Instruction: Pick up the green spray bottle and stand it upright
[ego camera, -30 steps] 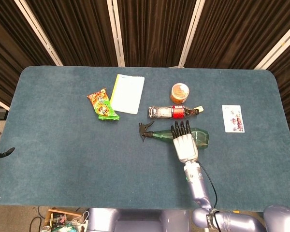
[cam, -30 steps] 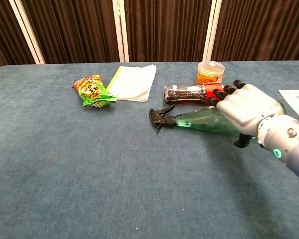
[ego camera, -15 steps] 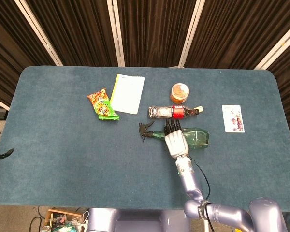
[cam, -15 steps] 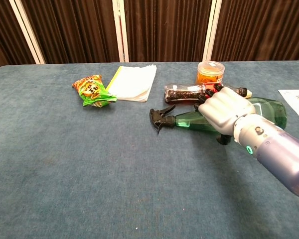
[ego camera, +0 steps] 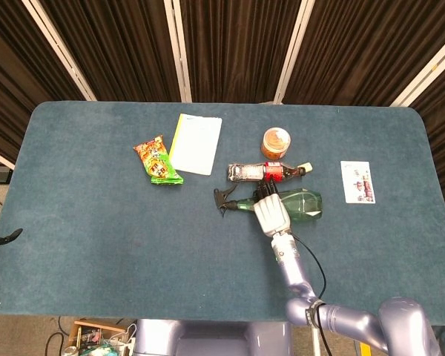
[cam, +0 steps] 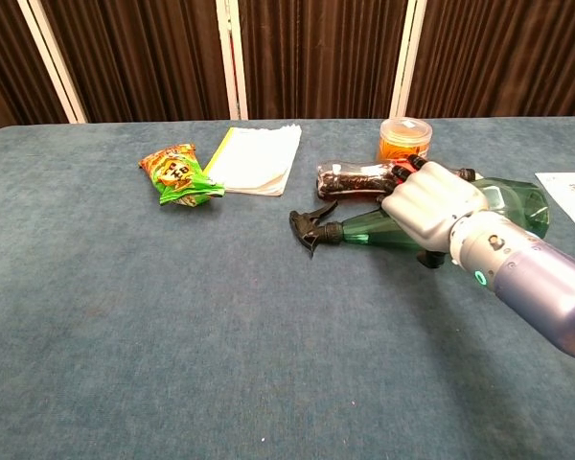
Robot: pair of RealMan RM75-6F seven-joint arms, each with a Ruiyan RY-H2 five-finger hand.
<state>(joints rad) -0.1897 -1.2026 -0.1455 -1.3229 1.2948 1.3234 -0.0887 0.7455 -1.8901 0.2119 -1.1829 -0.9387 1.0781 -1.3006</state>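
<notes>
The green spray bottle lies on its side on the table, black trigger head pointing left. My right hand wraps around the bottle's shoulder near the neck, fingers curled over the far side. In the chest view the bottle looks slightly raised off the cloth. My left hand's fingers show at the left edge of the head view.
Just behind the hand lie a cola bottle on its side and an orange-lidded jar. A white notebook, a snack packet and a card rest on the blue table.
My right hand slid left along the bottle from its body to the shoulder and closed around it. The bottle has shifted and tilted a little.
</notes>
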